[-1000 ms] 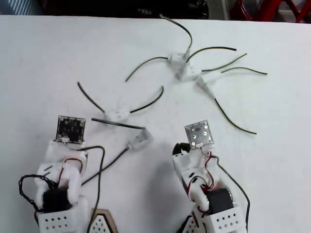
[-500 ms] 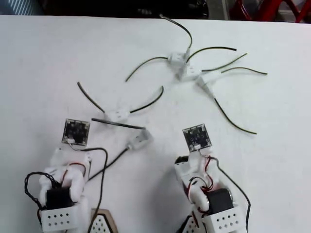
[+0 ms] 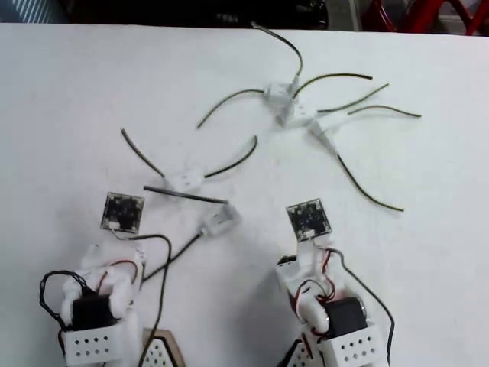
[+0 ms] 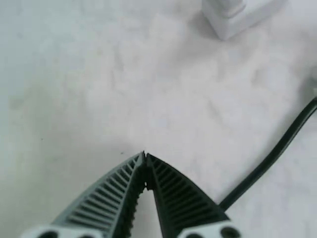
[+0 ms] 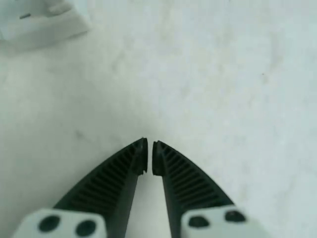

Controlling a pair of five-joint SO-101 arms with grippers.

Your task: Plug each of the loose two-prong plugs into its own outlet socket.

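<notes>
Connectors (image 3: pixel 218 220): we counted five, each wired.
Left gripper (image 4: pixel 144 169): we saw it closed, empty.
Right gripper (image 5: pixel 149 158): closed, empty.

White connector (image 4: pixel 237 16) partly beyond the frame edge.

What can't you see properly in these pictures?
High view: the white connectors are too small to tell plugs from sockets, or to see any prongs.
Left wrist view: the white block is cut off by the picture's edge, and the dark cable runs out of the frame.
Right wrist view: the white piece is blurred and cut off at the edge.
</notes>
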